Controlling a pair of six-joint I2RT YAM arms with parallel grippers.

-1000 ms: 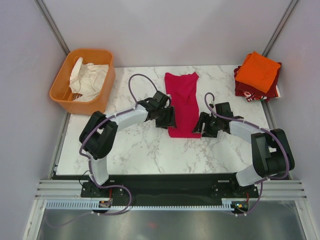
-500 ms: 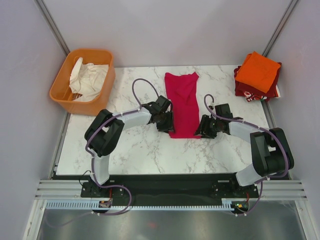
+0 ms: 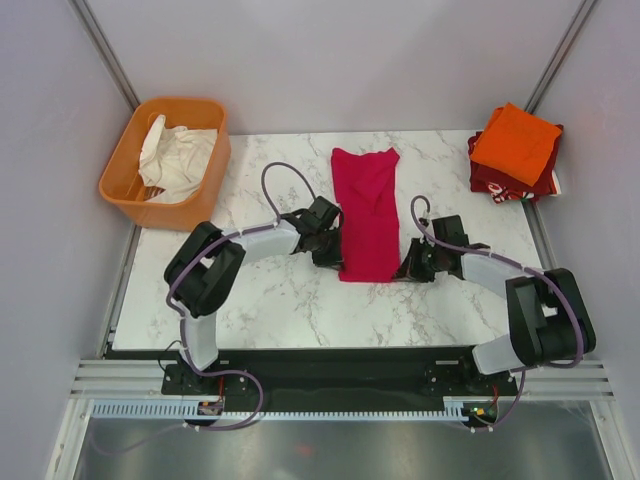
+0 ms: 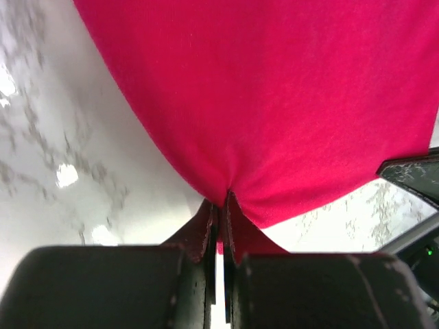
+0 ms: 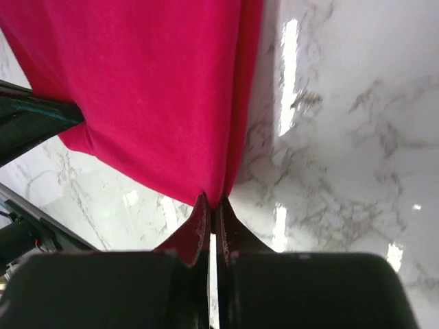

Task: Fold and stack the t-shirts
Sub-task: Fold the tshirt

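Left gripper (image 3: pixel 331 254) and right gripper (image 3: pixel 409 268) have moved slightly toward the near table edge and clamped the near hem of the magenta-pink t-shirt (image 3: pixel 366 205).
Both jaws pinch fabric at mid-table; orange t-shirt (image 3: pixel 515 142) lies folded atop dark red t-shirt (image 3: pixel 492 181), far right; the pink one's folding and stacking apparently remain.

Long shirt (image 3: pixel 365 210) lay at table (image 3: pixel 280 300) centre along the 12-to-6 line, basket (image 3: pixel 118 170) holding cloth (image 3: pixel 175 155) at 10 o'clock, shirt stack (image 3: pixel 515 150) at 2 o'clock, left gripper (image 3: pixel 333 256) at the long shirt's 7 o'clock corner, right gripper (image 3: pixel 404 271) at its 5 o'clock corner.
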